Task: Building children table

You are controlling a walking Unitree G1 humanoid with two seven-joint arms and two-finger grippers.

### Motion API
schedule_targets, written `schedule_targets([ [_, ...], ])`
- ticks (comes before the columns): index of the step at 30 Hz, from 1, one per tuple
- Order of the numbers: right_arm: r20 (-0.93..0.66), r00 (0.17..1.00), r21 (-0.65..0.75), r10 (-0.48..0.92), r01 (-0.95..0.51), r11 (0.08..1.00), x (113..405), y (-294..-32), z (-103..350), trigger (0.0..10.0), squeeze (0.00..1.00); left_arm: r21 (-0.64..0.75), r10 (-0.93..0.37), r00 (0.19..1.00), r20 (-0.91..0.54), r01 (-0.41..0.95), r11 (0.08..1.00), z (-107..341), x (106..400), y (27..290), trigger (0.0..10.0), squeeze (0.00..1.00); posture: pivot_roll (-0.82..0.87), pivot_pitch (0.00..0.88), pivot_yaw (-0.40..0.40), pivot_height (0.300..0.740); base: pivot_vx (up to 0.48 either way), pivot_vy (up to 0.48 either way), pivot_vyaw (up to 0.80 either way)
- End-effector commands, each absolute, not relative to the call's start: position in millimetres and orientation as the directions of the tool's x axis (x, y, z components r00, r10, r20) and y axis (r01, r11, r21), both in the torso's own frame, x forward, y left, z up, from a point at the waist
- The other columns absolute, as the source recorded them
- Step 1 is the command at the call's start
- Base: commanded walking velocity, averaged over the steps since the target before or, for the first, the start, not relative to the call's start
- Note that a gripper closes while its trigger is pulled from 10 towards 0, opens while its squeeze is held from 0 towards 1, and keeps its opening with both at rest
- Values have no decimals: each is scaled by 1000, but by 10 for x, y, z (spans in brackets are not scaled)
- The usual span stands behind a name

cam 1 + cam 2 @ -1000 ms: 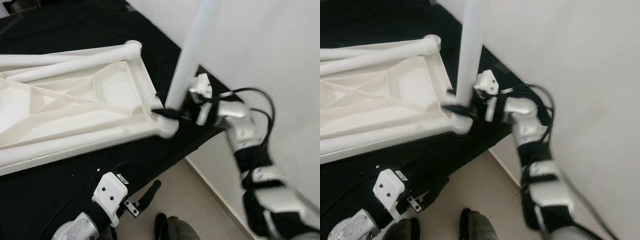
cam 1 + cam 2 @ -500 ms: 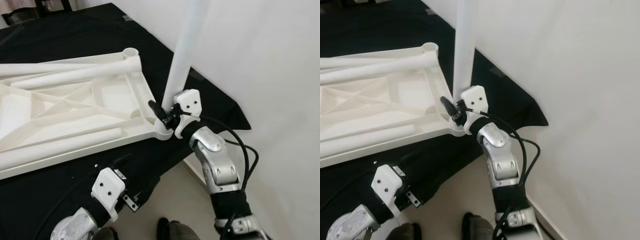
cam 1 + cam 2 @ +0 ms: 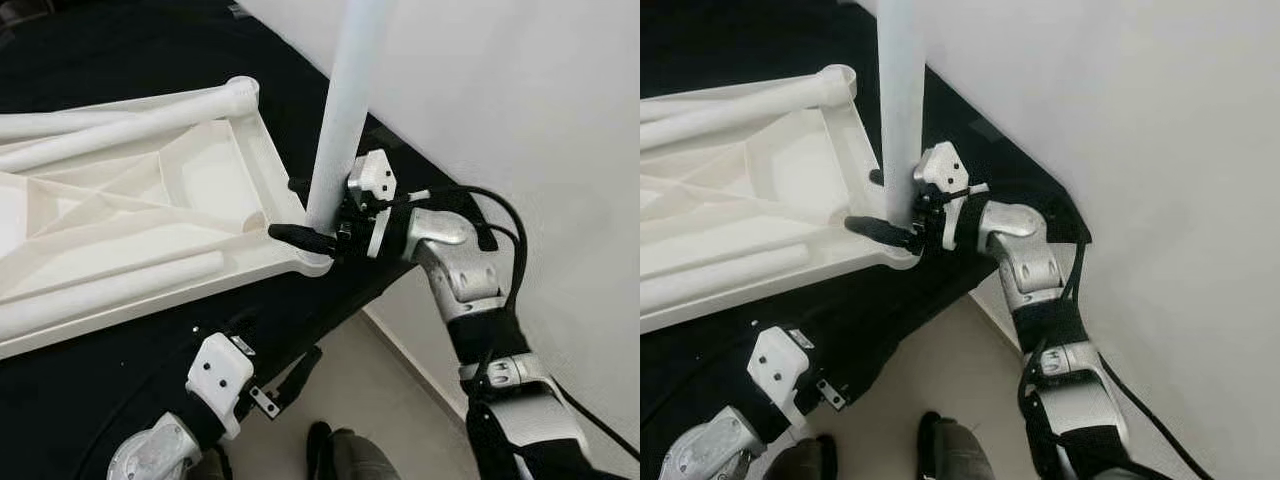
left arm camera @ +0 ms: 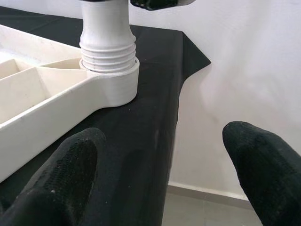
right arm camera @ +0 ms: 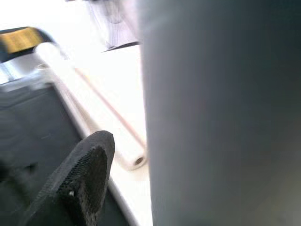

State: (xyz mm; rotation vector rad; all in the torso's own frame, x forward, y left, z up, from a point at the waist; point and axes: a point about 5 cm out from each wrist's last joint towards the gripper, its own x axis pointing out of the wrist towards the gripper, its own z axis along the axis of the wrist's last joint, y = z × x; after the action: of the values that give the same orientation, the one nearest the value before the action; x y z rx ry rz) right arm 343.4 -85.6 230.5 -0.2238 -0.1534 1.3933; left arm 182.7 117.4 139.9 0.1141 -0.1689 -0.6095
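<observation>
A white plastic tabletop (image 3: 150, 215) lies upside down on a black cloth. A white table leg (image 3: 338, 120) stands upright in its near right corner socket (image 4: 113, 84), and the threaded foot of the leg (image 4: 107, 52) sits in the socket. My right gripper (image 3: 312, 212) is open around the leg just above the socket, one finger in front of it and one behind. The leg (image 5: 221, 113) rises close beside one black finger (image 5: 80, 183) in the right wrist view. My left gripper (image 4: 160, 169) hangs open at the table's front edge, below that corner, holding nothing.
Three loose white legs lie on the upturned top, one (image 3: 110, 290) near the front and two (image 3: 120, 120) along the back. A white wall (image 3: 520, 110) stands close on the right. Past the cloth edge the tiled floor (image 3: 400, 400) shows, with dark feet (image 3: 340, 455) on it.
My right gripper has stayed at the foot of the upright leg while its wrist turned around it and the forearm swung out to the right. The head view shifted slightly.
</observation>
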Motion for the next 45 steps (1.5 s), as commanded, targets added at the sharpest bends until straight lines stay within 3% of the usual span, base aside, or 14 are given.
schedule_targets([
  [1,-74,49,-241,996,-970,30,3420,-810,2314,10000,0,138,-582,807,99,568,811,1328,1790,1140,10000,0,152,255,-146,740,0,0,0],
  [4,-111,-3,-239,994,-971,-29,3453,-818,2349,10000,0,137,-582,807,101,569,811,1329,1786,1128,10000,0,154,256,-148,740,0,0,0],
  [7,-122,-28,-236,992,-970,-57,3482,-810,2371,7843,0,137,-583,806,102,569,811,1330,1784,1121,10000,0,154,256,-148,740,0,0,0],
  [8,-112,-41,-226,993,-972,-65,3495,-803,2387,0,0,136,-584,805,102,570,810,1329,1781,1116,10000,0,159,255,-149,740,0,0,0],
  [14,-107,-75,-210,991,-973,-96,3528,-815,2358,0,0,135,-589,802,102,575,807,1323,1776,1106,10000,0,145,254,-145,740,0,0,0],
  [21,-61,93,-224,994,-972,77,3586,-921,2239,0,0,132,-592,799,102,580,804,1318,1773,1099,10000,0,133,251,-143,740,0,0,0],
  [25,-9,333,-199,943,-924,325,3573,-958,2002,0,0,129,-591,800,102,578,806,1315,1768,1109,10000,0,119,249,-144,740,0,0,0],
  [27,1,692,-164,722,-712,682,3569,-981,1725,0,0,125,-587,803,102,575,808,1313,1771,1128,10000,0,113,251,-140,740,0,0,0],
  [30,58,921,-135,384,-374,918,3457,-1095,1568,0,0,122,-585,804,102,574,810,1314,1777,1143,10000,0,105,252,-133,740,0,0,0],
  [39,14,856,-63,517,-515,855,3311,-784,1345,0,0,125,-582,807,104,570,812,1314,1827,1161,10000,0,109,251,-131,740,0,0,0],
  [40,10,857,-56,516,-514,856,3309,-773,1351,392,0,128,-577,810,106,565,815,1316,1832,1165,10000,0,107,252,-130,740,0,0,0],
  [41,15,851,-68,525,-523,850,3295,-756,1373,10000,0,128,-566,817,108,553,823,1318,1837,1169,10000,0,105,253,-129,740,0,0,0],
  [44,44,820,-96,571,-566,819,3234,-669,1472,10000,0,128,-555,824,112,542,831,1321,1848,1171,10000,0,109,254,-130,740,0,0,0],
  [45,53,791,-95,609,-603,792,3237,-658,1506,10000,1000,130,-557,823,111,544,829,1322,1850,1169,10000,0,111,255,-129,740,0,0,0],
])
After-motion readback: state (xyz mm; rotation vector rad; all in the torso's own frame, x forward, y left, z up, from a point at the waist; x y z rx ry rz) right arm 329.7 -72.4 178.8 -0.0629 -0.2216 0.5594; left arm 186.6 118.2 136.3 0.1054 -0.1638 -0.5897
